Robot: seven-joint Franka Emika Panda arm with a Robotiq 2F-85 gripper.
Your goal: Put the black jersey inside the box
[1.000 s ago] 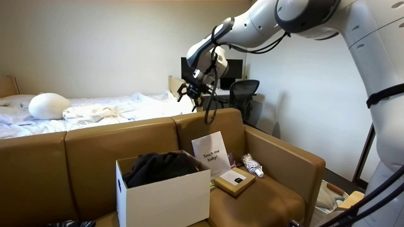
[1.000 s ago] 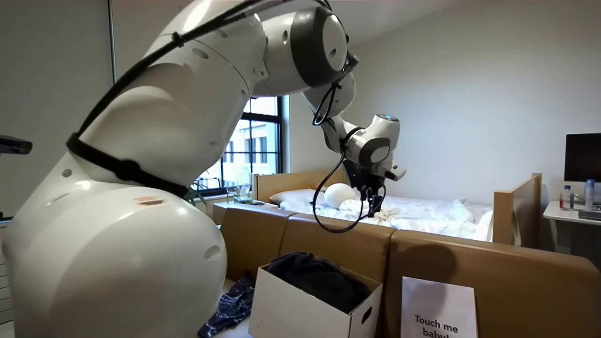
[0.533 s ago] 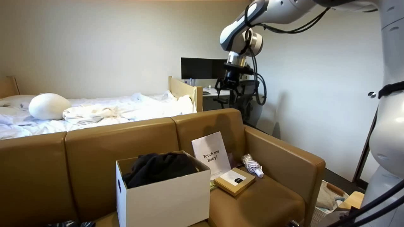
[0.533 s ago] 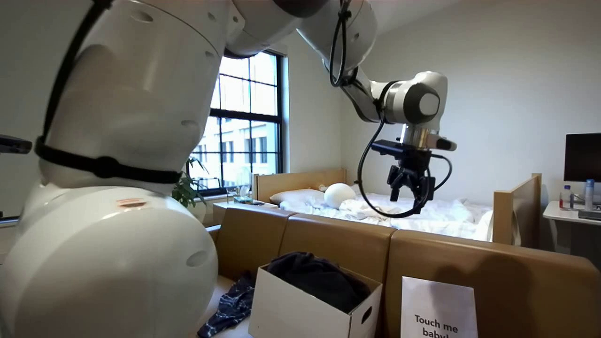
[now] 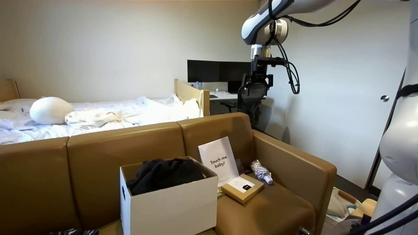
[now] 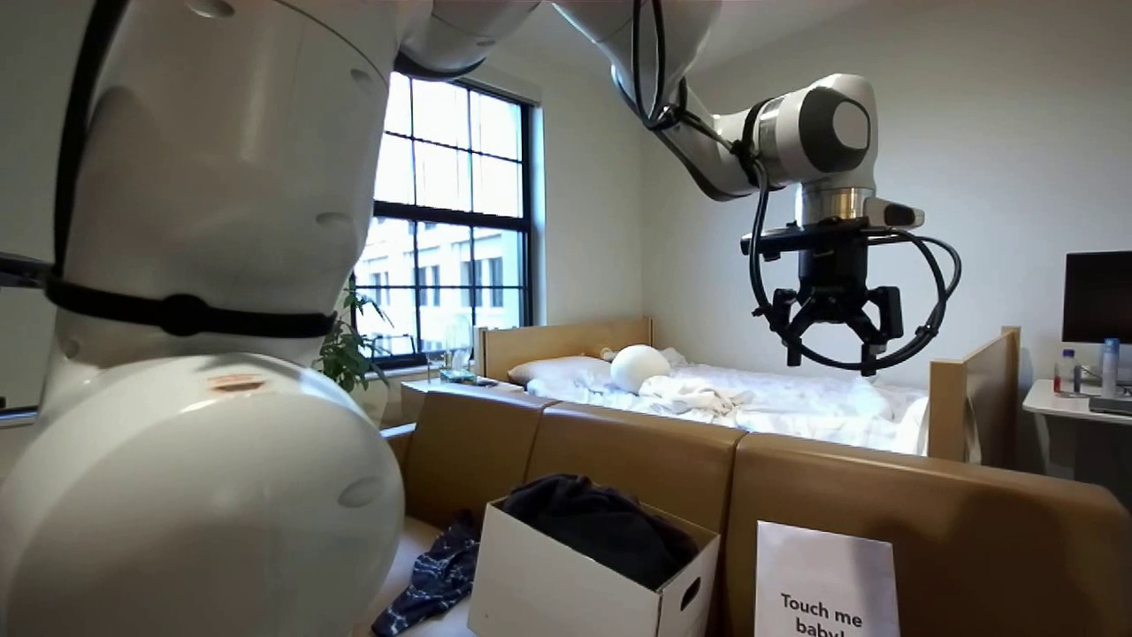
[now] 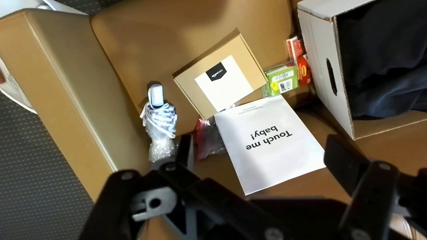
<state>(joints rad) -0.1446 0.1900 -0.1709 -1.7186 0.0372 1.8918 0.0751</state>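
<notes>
The black jersey (image 5: pixel 166 174) lies heaped inside the white box (image 5: pixel 173 209) on the sofa, with its top bulging about rim-high. Both exterior views show the jersey (image 6: pixel 601 535) within the walls of the box (image 6: pixel 566 588). At the right of the wrist view, dark cloth of the jersey (image 7: pixel 383 56) fills most of the box (image 7: pixel 317 50), whose handle slot faces me. My gripper (image 6: pixel 831 358) hangs fingers down, high over the sofa's end seat and to one side of the box. Its fingers stand wide apart with nothing between them.
Beneath me on the sofa lie a white "Touch me baby!" sheet (image 7: pixel 270 143), a flat tan box (image 7: pixel 220 73), a wrapped umbrella (image 7: pixel 160 123) and green packets (image 7: pixel 283 80). The sofa armrest (image 5: pixel 294 153) rises beside them. Patterned dark cloth (image 6: pixel 442 566) lies beside the box.
My arm has swung to the right in both exterior views, away from the bed, and the gripper has turned from slanted to pointing straight down. Jersey and box have stayed put.
</notes>
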